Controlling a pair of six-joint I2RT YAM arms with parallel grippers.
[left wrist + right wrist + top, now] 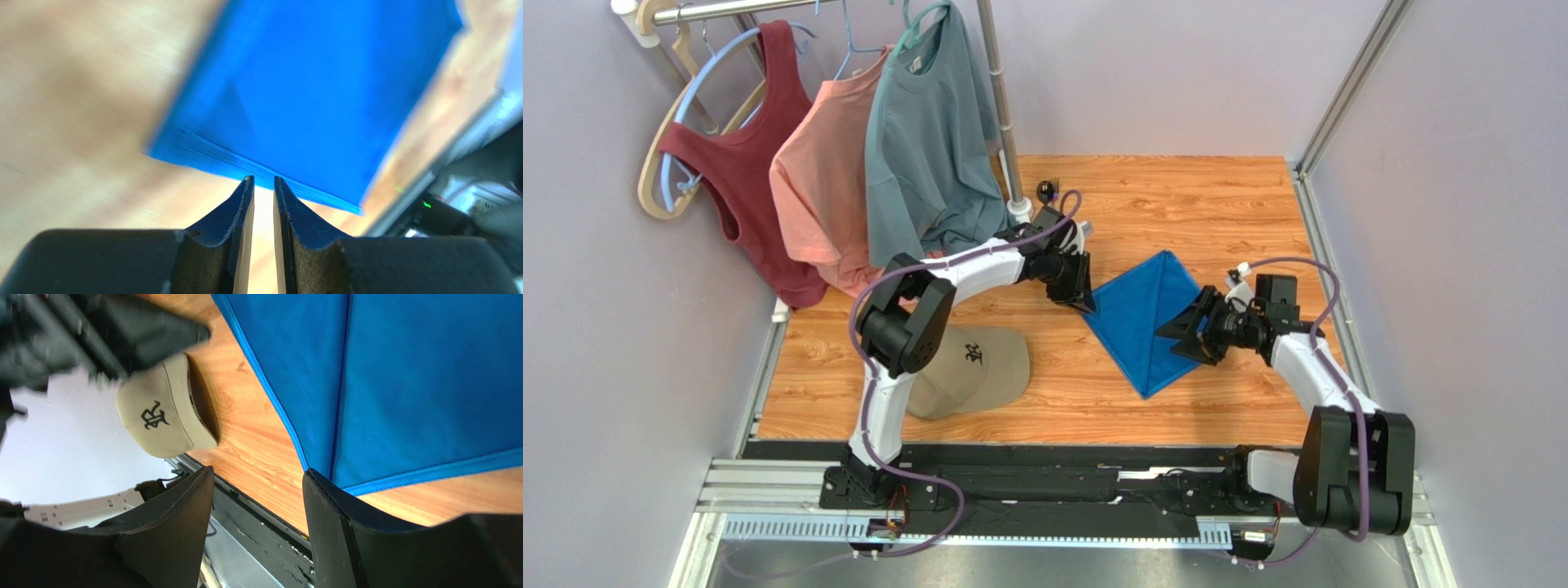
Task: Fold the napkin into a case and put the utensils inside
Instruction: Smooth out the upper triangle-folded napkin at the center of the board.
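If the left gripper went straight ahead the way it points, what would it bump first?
Probably the napkin: its folded edge lies right beyond the tips of the left gripper, though depth is unclear.

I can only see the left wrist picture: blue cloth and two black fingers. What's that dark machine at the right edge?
Observer: It's a second arm. Its fingers stand wide apart at the right edge of the napkin, gripping nothing.
Operator: What shape is the whole cloth?
Observer: From above it's folded and roughly triangular, lying flat on the table.
Operator: Any cutlery around?
Observer: A black spoon shows in the top view. A tan cap also lies beside the left arm.
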